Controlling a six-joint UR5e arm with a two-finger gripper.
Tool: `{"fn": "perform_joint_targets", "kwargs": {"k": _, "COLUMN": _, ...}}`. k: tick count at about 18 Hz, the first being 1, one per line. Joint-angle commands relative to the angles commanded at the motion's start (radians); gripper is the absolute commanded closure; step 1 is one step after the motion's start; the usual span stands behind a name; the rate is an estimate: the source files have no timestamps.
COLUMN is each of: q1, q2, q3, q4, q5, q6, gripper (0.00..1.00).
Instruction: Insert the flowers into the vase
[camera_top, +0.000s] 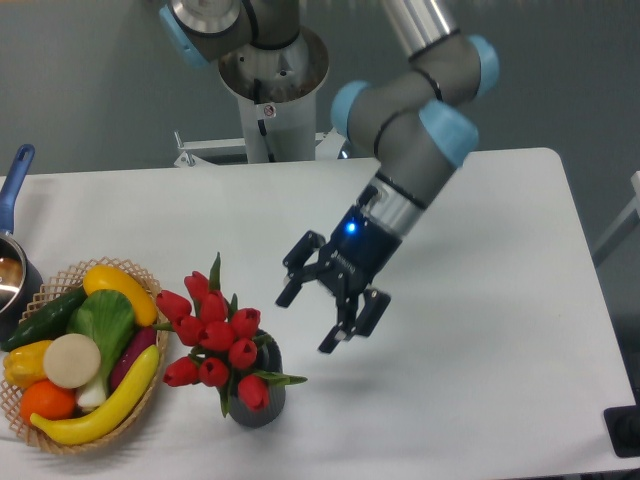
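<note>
Flowers (215, 335): bunch of red tulip buds with green leaves, standing in the vase (258, 407), heads fanning up and left, spreading wider than the vase. Vase: small, dark grey, cylindrical, upright on the white bench, mostly hidden by blooms, near front edge.
</note>
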Motion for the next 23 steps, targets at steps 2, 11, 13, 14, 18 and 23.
{"fn": "perform_joint_targets", "kwargs": {"k": 2, "q1": 0.006, "q2": 0.064, "q3": -0.002, "q4": -0.005, "q5": 0.129, "q6": -0.026, "gripper": 0.0}}
{"fn": "perform_joint_targets", "kwargs": {"k": 11, "q1": 0.095, "q2": 0.163, "q3": 0.055, "q4": -0.21, "q5": 0.393, "q6": 0.036, "gripper": 0.0}}
{"fn": "perform_joint_targets", "kwargs": {"k": 13, "q1": 0.11, "q2": 0.18, "q3": 0.071, "q4": -0.303, "q5": 0.419, "q6": 0.142, "gripper": 0.0}}
{"fn": "perform_joint_targets", "kwargs": {"k": 14, "q1": 0.126, "q2": 0.19, "q3": 0.071, "q4": -0.331, "q5": 0.431, "q6": 0.209, "gripper": 0.0}}
{"fn": "perform_joint_targets", "kwargs": {"k": 18, "q1": 0.201, "q2": 0.227, "q3": 0.064, "q4": -0.419, "q5": 0.431, "q6": 0.36, "gripper": 0.0}}
{"fn": "perform_joint_targets", "kwargs": {"k": 23, "q1": 0.201, "q2": 0.237, "q3": 0.06, "q4": -0.436, "q5": 0.424, "q6": 0.365, "gripper": 0.0}}
